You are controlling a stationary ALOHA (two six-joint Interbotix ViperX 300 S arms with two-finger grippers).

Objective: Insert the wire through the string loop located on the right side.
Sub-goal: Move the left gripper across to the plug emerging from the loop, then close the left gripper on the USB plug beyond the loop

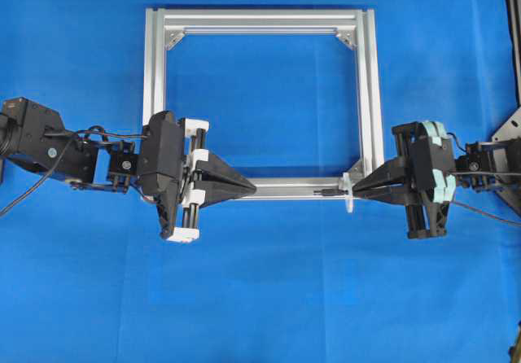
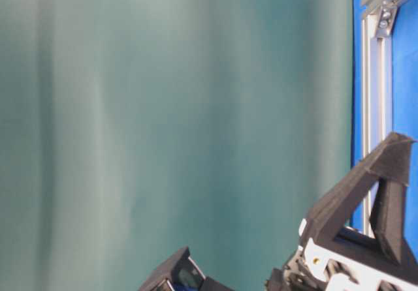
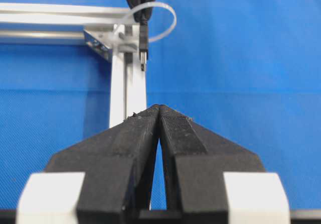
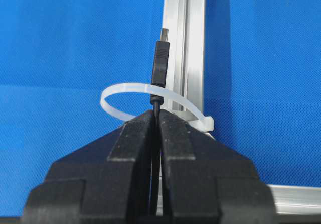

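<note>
The right gripper (image 4: 156,114) pinches the thin black wire (image 4: 160,68); its plug pokes through the white string loop (image 4: 123,91) just ahead.

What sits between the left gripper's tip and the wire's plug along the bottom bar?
Only bare frame bar lies between the left gripper and the wire, clearest overhead; the string loop sits beyond.

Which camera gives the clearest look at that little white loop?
The right wrist view: the string loop fills mid-frame, the wire poking through it. The left wrist view shows it farther off, the overhead view tiny, the table-level view not at all.
</note>
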